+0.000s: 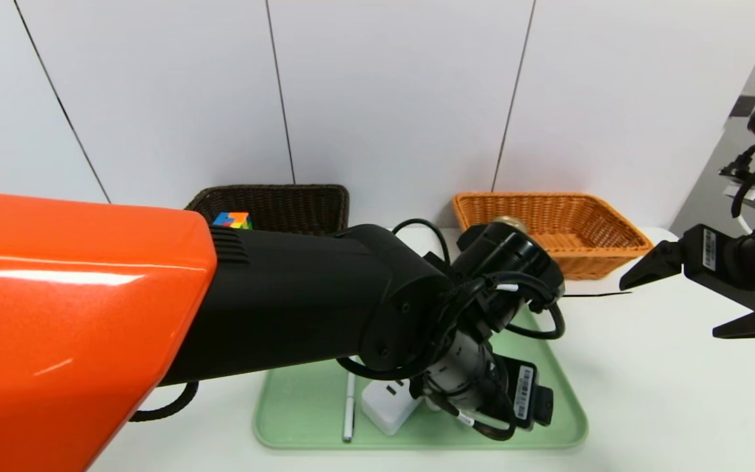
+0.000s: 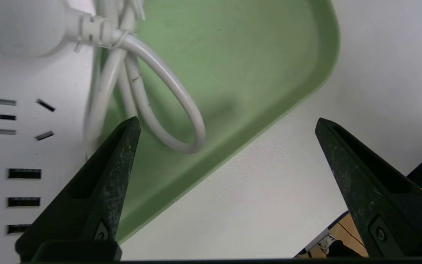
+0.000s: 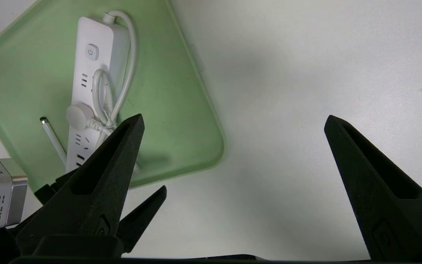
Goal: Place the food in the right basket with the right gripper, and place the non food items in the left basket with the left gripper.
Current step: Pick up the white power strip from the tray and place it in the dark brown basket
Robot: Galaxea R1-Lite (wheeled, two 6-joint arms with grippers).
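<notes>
The white tabletop (image 1: pixel 646 393) carries everything, with a white panelled wall (image 1: pixel 390 98) behind it. The left arm (image 1: pixel 89 314), with its glossy orange shell, reaches across the front of the head view and hides much of the scene.

A pale green tray (image 1: pixel 299 406) lies at the near middle of the tabletop. At the back stand two baskets: the dark brown left basket (image 1: pixel 286 206) and, well apart from it, the orange-tan right basket (image 1: pixel 548 219).

The left tool (image 2: pixel 225 123) hangs above the tray's rim, its two pointed fingers spread wide with nothing between them. The right tool (image 3: pixel 233 121) hovers at the right side, above bare tabletop just beside the tray, likewise spread wide and holding nothing.

The long white power strip (image 3: pixel 86 73) lies on the tray, its looped white cord (image 2: pixel 167 102) bundled on top of it and spilling onto the green floor of the tray. The slim white pen (image 1: pixel 349 406) lies on the tray just beside the strip.

The multicoloured puzzle cube (image 1: pixel 232 219) shows at the left basket's near edge, partly hidden by the arm; it seems to sit inside. The tin can (image 1: pixel 508 221) shows only as a sliver of gold lid behind the left wrist, at the right basket's near left corner; whether it is inside cannot be told.
</notes>
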